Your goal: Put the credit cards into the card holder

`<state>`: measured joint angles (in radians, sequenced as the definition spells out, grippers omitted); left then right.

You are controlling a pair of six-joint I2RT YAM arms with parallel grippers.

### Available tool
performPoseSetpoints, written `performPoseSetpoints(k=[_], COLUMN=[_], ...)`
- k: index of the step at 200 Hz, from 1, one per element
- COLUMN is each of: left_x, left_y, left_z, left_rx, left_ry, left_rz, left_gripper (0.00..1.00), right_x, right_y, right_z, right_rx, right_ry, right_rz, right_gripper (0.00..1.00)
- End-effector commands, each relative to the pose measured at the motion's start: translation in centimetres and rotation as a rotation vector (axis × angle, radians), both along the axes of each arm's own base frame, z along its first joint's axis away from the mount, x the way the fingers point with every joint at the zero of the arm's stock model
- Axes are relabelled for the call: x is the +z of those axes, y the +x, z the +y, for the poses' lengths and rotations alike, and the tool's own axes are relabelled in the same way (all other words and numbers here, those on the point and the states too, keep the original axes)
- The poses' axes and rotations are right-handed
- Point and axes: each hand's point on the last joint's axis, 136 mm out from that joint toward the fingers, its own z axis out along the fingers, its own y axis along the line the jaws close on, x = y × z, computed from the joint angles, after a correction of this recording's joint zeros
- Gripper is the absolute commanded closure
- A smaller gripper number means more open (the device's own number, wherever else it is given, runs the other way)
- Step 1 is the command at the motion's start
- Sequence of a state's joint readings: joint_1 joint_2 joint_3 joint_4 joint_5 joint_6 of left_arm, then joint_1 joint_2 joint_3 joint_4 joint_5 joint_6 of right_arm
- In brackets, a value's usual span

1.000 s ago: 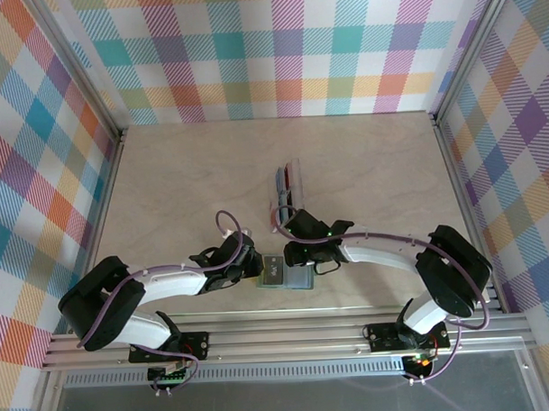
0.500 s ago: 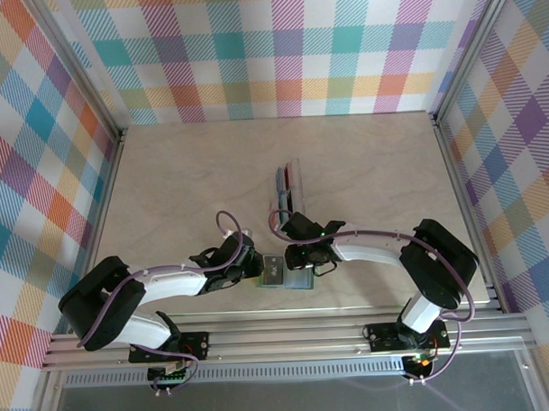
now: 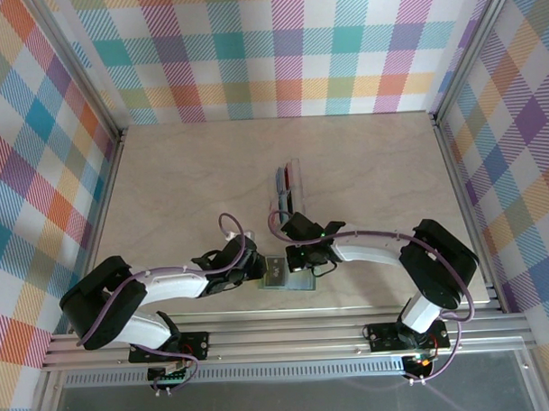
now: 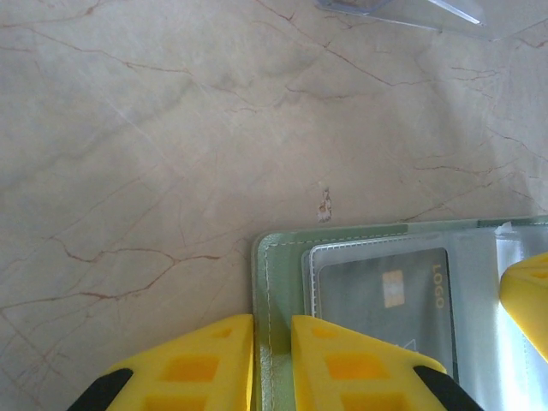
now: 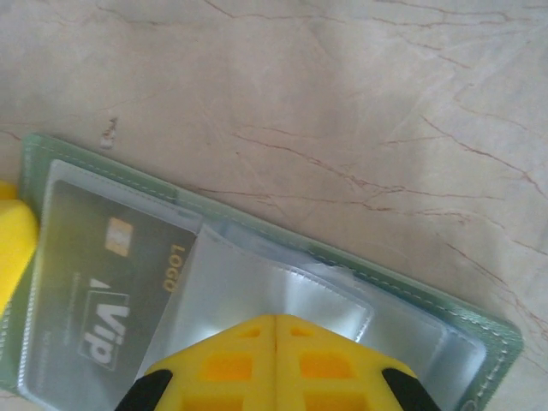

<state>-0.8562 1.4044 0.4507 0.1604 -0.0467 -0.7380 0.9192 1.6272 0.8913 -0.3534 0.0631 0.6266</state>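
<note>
The card holder (image 3: 286, 277) lies open near the table's front edge. It is grey-green with clear sleeves (image 5: 282, 291). A dark credit card (image 4: 385, 291) marked VIP sits in its left sleeve (image 5: 94, 317). My left gripper (image 4: 272, 342) is shut on the holder's stitched left edge (image 4: 272, 257), and sits on its left side (image 3: 259, 271). My right gripper (image 5: 274, 330) is shut, its tips against a raised clear sleeve leaf; I cannot tell whether the leaf is pinched. From above, the right gripper (image 3: 301, 259) is over the holder's far right part. More credit cards (image 3: 287, 180) stand further back.
A clear plastic tray (image 3: 290, 191) holding the cards stands just beyond the right gripper, and its corner (image 4: 402, 10) is at the top of the left wrist view. The metal frame rail (image 3: 288, 336) runs close in front. Bare marble tabletop (image 3: 183, 182) lies to the left and back.
The right gripper's fingers have closed from partly open to shut over the holder's clear sleeve. The right arm drew in slightly. The left gripper kept its hold.
</note>
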Motion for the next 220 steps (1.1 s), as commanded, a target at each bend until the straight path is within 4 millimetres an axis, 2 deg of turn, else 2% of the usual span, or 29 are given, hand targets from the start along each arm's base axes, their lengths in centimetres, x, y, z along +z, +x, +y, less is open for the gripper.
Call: performPoseSetpoints(k=[1,22,56,69,87,100,122,173,220], left_x=[-2.7,-2.9,-2.7,-2.7,-2.6,-2.7,-2.6,-2.7,-2.7], left_y=[-3.5,-3.7,-3.6,-3.6,-3.6,-3.6,-3.6,-3.6,-3.5], left_z=[1.0,1.0,1.0,1.0,0.9,1.0,0.9,0.9,0.7], left_rx=[-0.043,-0.038,-0.024,-0.026,-0.032,-0.03,-0.03,-0.034,-0.039], left_ry=[0.058,0.058,0.053,0.061,0.06,0.061,0.056,0.059,0.059], left_rz=[0.12,0.121,0.12,0.121,0.119,0.119,0.116,0.118,0.12], left_gripper=[0.81,0.81,0.81,0.81,0.81,0.81,0.81,0.81,0.81], right_x=[2.5,3.0,2.7,3.1,3.5,3.2,2.2,-0.1,-1.3], right_y=[0.4,0.4,0.2,0.9,1.4,1.3,1.1,0.4,-0.2], right_z=[2.2,3.5,5.2,4.1,1.7,0.3,-1.6,-3.0,-3.7], right_rx=[0.048,0.073,0.099,0.071,0.027,0.008,-0.021,-0.042,-0.058], right_ry=[0.077,0.12,0.165,0.121,0.022,-0.036,-0.11,-0.171,-0.189], right_rz=[-0.025,-0.006,0.04,-0.003,-0.048,-0.053,-0.054,-0.02,0.005], right_gripper=[1.0,1.0,1.0,1.0,0.82,0.75,0.69,0.65,0.65])
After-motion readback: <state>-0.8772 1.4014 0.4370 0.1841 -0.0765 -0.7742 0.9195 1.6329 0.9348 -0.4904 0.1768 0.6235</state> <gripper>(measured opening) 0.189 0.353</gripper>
